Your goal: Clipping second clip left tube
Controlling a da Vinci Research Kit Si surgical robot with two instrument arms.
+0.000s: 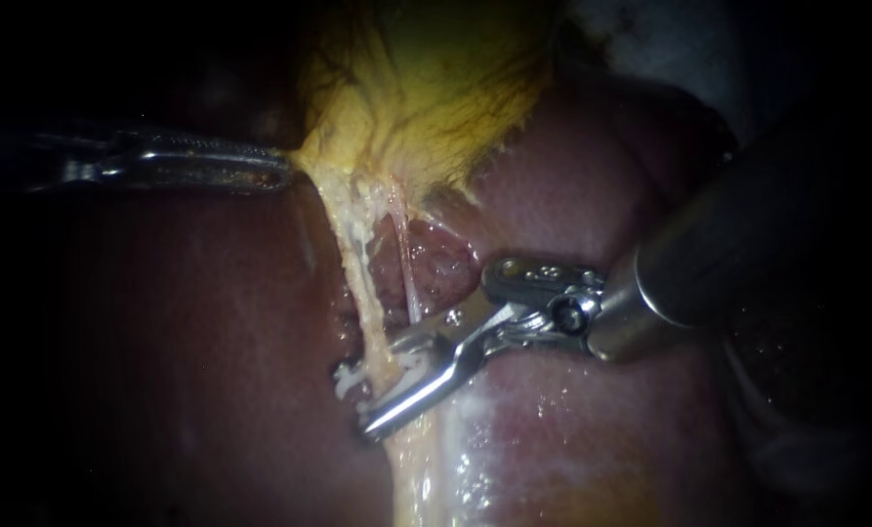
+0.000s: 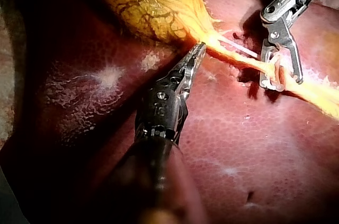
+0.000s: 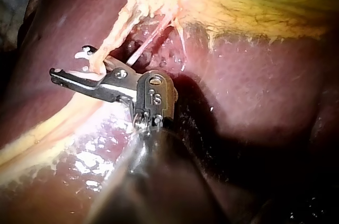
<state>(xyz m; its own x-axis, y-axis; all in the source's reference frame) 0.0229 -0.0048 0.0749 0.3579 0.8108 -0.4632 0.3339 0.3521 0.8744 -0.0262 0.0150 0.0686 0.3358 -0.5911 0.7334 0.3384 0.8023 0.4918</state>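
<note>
Currently listed: left instrument [image 1: 277,166], tool pressed together, pinching the gallbladder [image 1: 426,88] at its narrow end. Next: right instrument [image 1: 382,385], tool spread, straddling the left tube [image 1: 357,283]. That tube stretches from the gallbladder across the liver [image 1: 182,342], with a thinner strand [image 1: 411,283] just beside it. Also: white clip [image 1: 350,376], on the left tube at the spread tool's tips.

At the back, gallbladder [image 1: 426,88] laid on liver [image 1: 191,342], its edge gripped from the left by left instrument [image 1: 281,168], left tube [image 1: 354,259] led forward from it, set between parted jaws of right instrument [image 1: 362,400], clip [image 1: 348,379] on the tube there.
</note>
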